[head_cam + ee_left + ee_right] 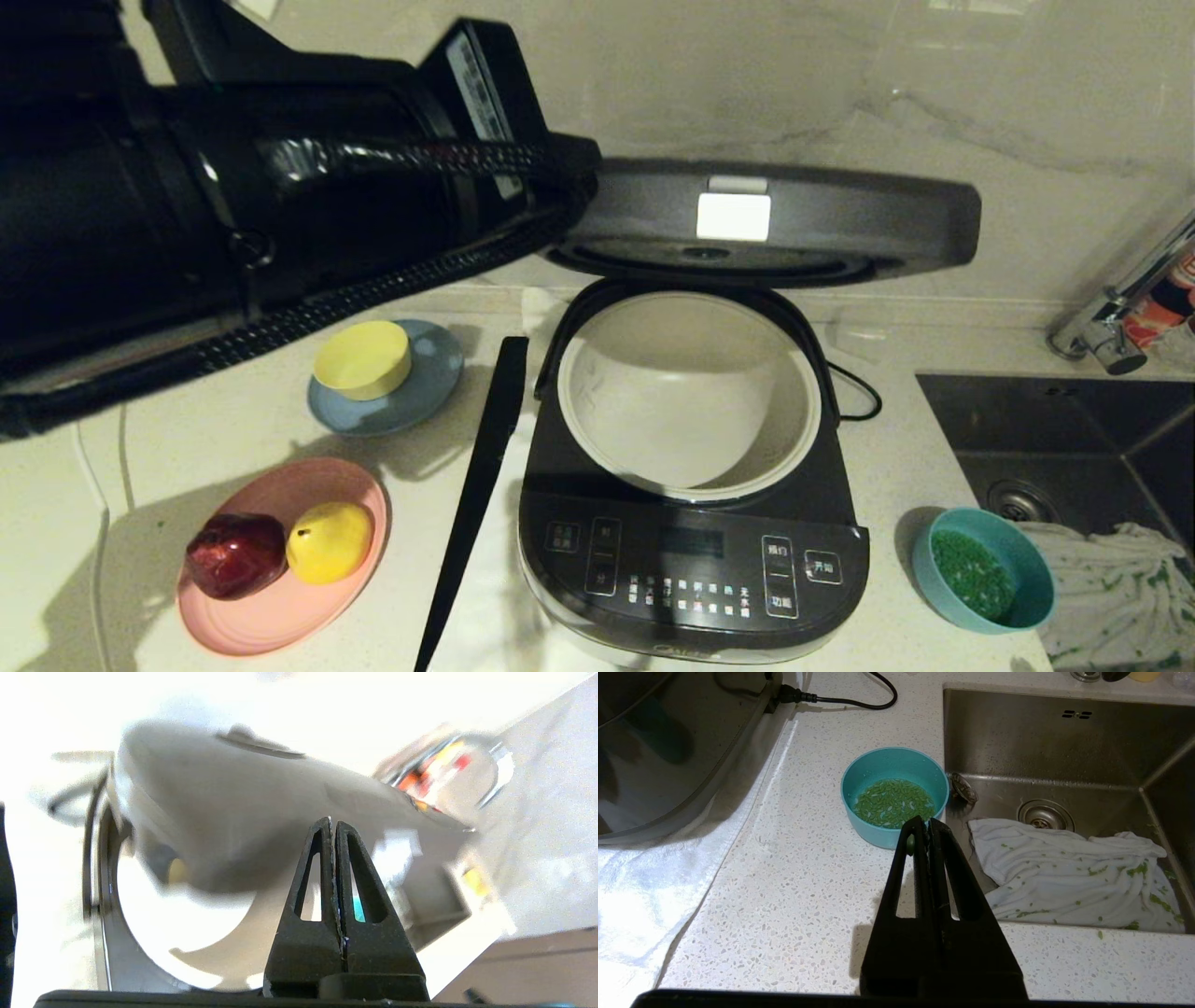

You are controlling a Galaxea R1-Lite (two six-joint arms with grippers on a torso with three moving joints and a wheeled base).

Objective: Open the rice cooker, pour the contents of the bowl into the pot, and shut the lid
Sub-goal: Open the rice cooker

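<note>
The rice cooker [691,569] stands mid-counter with its lid [775,219] swung up, showing the bare cream pot [672,392]. My left arm reaches in from the upper left. Its gripper [571,163] is shut and empty at the lid's left edge. In the left wrist view the shut gripper [333,823] faces the lid [243,812] above the pot [177,928]. The teal bowl [1027,569] of green contents [971,574] rests right of the cooker. My right gripper [928,823] hovers shut just short of the bowl [873,835] and its contents [892,802]; the head view does not show it.
Left of the cooker are a long black tapered bar [476,504], a yellow bowl [362,359] on a grey-blue plate [434,373], and a pink plate [280,625] with fruit. At the right are a sink [1074,439] with a cloth [1111,588] and a tap [1111,327]. A cord [854,392] trails behind.
</note>
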